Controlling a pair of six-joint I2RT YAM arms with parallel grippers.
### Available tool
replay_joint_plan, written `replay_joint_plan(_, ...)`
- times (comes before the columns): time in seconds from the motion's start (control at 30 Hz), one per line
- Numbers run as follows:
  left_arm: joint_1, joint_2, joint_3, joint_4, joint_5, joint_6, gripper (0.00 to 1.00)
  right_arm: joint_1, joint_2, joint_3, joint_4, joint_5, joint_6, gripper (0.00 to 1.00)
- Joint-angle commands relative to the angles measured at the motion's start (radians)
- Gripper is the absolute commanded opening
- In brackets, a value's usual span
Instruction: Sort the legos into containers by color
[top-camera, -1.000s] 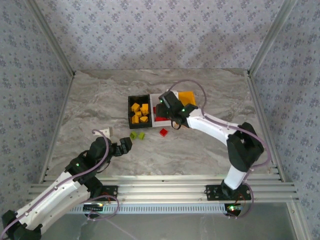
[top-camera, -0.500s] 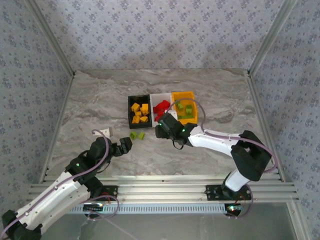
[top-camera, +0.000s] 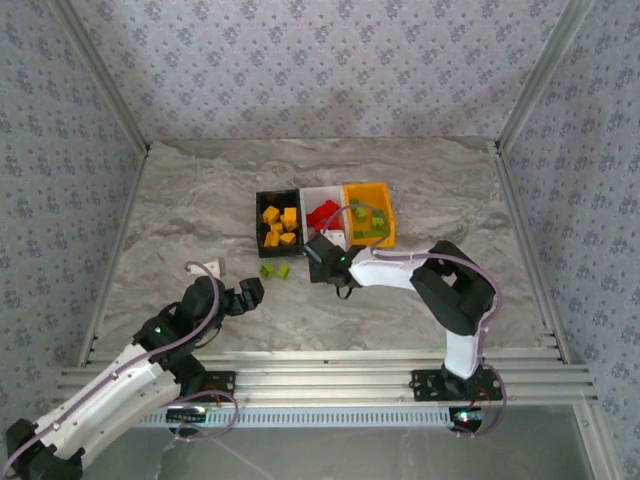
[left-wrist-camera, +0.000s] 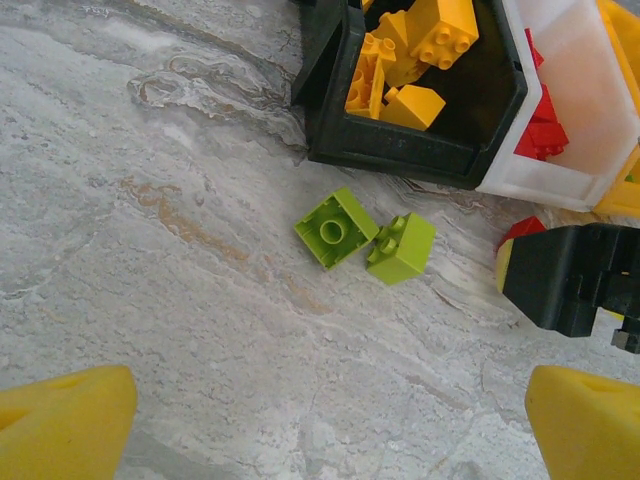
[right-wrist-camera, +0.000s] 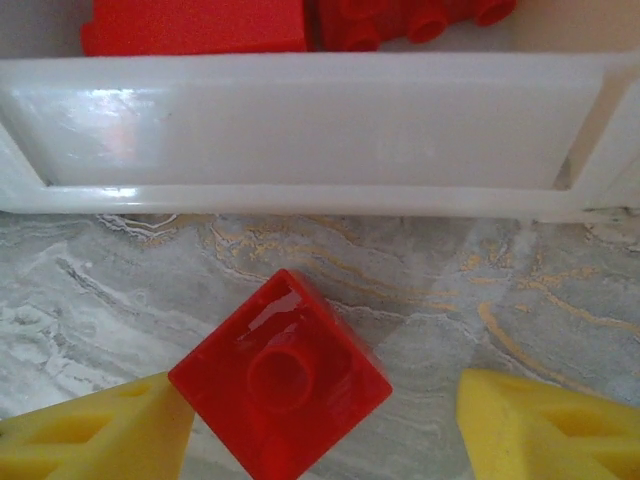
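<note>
While your black bin (top-camera: 259, 222) holds yellow bricks (top-camera: 279, 224), white bin (top-camera: 313, 193) red, orange bin (top-camera: 389, 218) green, two green bricks (left-wrist-camera: 334, 228) lie loose; left hand (left-wrist-camera: 330, 405) wide, right hand (right-wrist-camera: 320, 400) open around one red brick (right-wrist-camera: 280, 375).

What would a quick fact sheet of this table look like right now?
black bin: yellow-orange bricks inside
white bin: red bricks inside
orange-yellow bin: green bricks inside
loose on table: two loose green bricks side by side; one red brick in front of the white bin
right gripper: open, fingers either side of the red brick
left gripper: open, holding nothing, close to the loose green bricks
</note>
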Motion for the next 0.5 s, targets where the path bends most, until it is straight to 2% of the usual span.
replay_joint_plan(0.0,0.005,-0.002,-0.005,0.016,-0.015,-0.003,1.0,-0.011,0.067,0.039,0.008,0.053,0.011,0.69)
replay_joint_plan(0.2,0.008,0.008,-0.007,0.02,-0.013,-0.004,1.0,-0.015,0.095,0.064,0.05,0.049,-0.037,0.61)
replay_joint_plan(0.33,0.009,0.02,-0.008,0.033,-0.009,0.0,1.0,-0.008,0.103,0.072,0.08,0.058,-0.074,0.62)
replay_joint_plan(0.47,0.01,0.04,0.0,0.037,-0.007,0.002,1.0,-0.007,0.114,0.095,0.043,0.12,-0.073,0.66)
